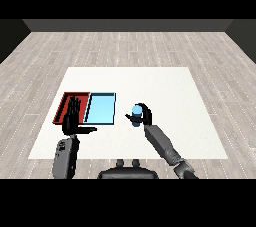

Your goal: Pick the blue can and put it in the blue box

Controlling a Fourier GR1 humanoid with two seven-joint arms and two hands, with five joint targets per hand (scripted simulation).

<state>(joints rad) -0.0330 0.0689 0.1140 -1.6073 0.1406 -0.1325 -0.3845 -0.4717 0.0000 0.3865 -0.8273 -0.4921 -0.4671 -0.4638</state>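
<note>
White table (170,86) — right hand (145,114) round blue can (136,113)

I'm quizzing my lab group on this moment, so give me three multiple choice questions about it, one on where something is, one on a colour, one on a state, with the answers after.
1. Where is the blue can?
A. in the right robot hand, right of the trays
B. inside the light blue tray
C. on the floor beyond the table

2. What colour is the tray partly hidden by the left robot hand?
A. green
B. red
C. yellow

3. How does the left robot hand look?
A. curled round a can
B. closed into a fist
C. open, fingers straight

Answers:
1 A: the right robot hand's fingers curl round the can, right of both trays.
2 B: red rim shows around the left robot hand.
3 C: its fingers are straight and hold nothing.
</note>
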